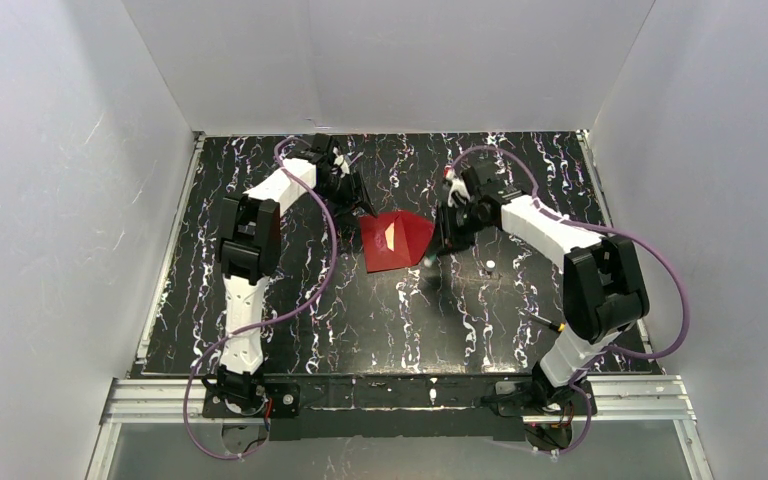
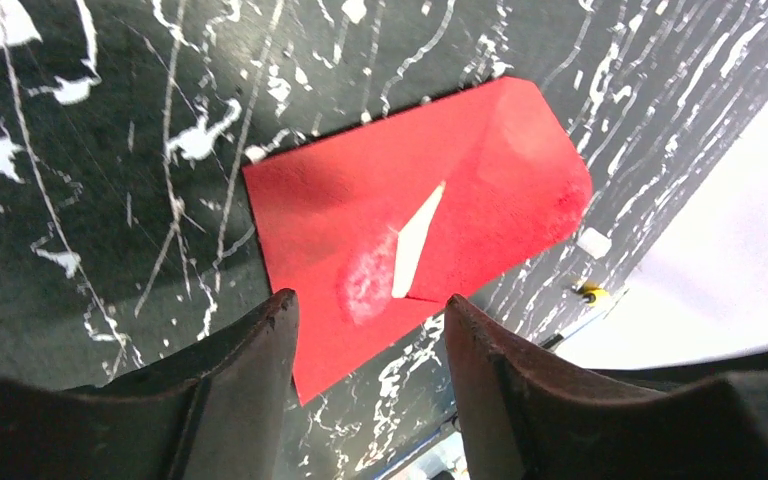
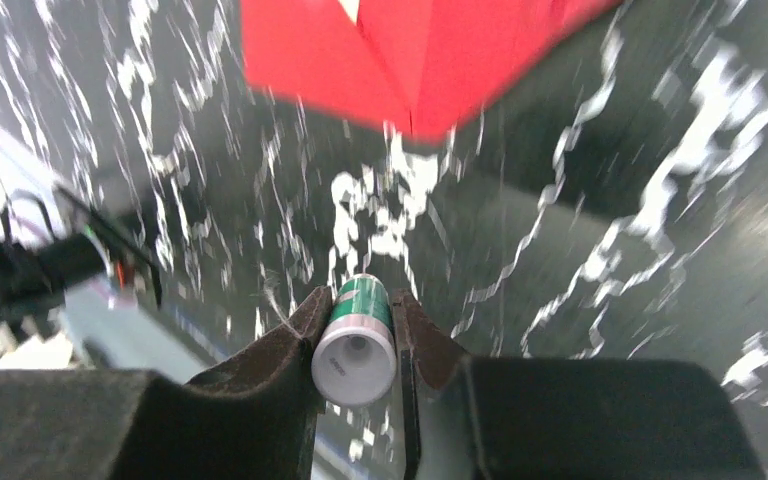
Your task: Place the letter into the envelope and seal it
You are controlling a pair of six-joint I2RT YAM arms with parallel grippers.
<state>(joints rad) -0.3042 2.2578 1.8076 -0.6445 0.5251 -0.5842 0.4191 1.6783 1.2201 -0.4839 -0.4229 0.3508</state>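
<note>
item 1: envelope (image 1: pixel 396 240), flat on table (image 1: pixel 310 320) between the 2 arms; letter (image 2: pixel 415 240) inside, 1 white sliver showing at the flap seam.
item 2: left gripper (image 2: pixel 365 310), fingers spread, holding nothing, hovering over the envelope.
item 3: right gripper (image 3: pixel 360 300), clamped on a green-and-white glue stick (image 3: pixel 355 350), near the envelope's edge.
risk: the envelope is unpinned, so a push from the stick may slide it or lift the flap.

This is looking like a robotics lab cell: plain white walls (image 1: pixel 390 60) are closing in beyond the left gripper (image 1: pixel 363 205) and right gripper (image 1: pixel 438 245). A black marbled table (image 1: pixel 410 320) is lying under them, and purple cables (image 1: pixel 334 245) are trailing to an aluminium rail (image 1: pixel 145 400) behind them.
</note>
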